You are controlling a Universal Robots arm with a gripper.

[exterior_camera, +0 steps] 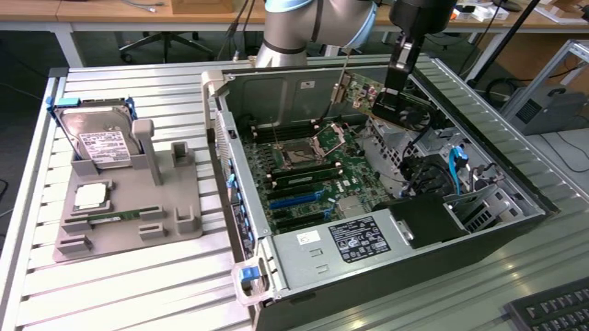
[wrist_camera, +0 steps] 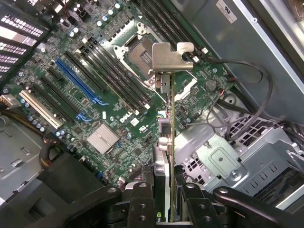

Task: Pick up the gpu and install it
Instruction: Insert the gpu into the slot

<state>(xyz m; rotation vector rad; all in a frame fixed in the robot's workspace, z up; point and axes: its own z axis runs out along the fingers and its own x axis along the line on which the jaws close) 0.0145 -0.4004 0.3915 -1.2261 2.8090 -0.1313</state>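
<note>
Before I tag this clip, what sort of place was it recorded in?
Most likely a robotics lab set up for PC assembly: an open computer case sits on a slatted metal table, a robot arm rises behind it, and wooden desks line the background.

Wooden desk [exterior_camera: 83, 12] behind, office chair base [exterior_camera: 165, 45] beneath; slatted metal table [exterior_camera: 120, 289]; keyboard [exterior_camera: 556, 310] at corner.

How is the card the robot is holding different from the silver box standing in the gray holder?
The gpu hangs above the open computer, gripped by the hand; the hard drive stands on edge in the gray stand. The gpu is thin, green and black, with a metal bracket; the hard drive is a thicker silver box with a white label. Both are rectangular computer parts.
</note>
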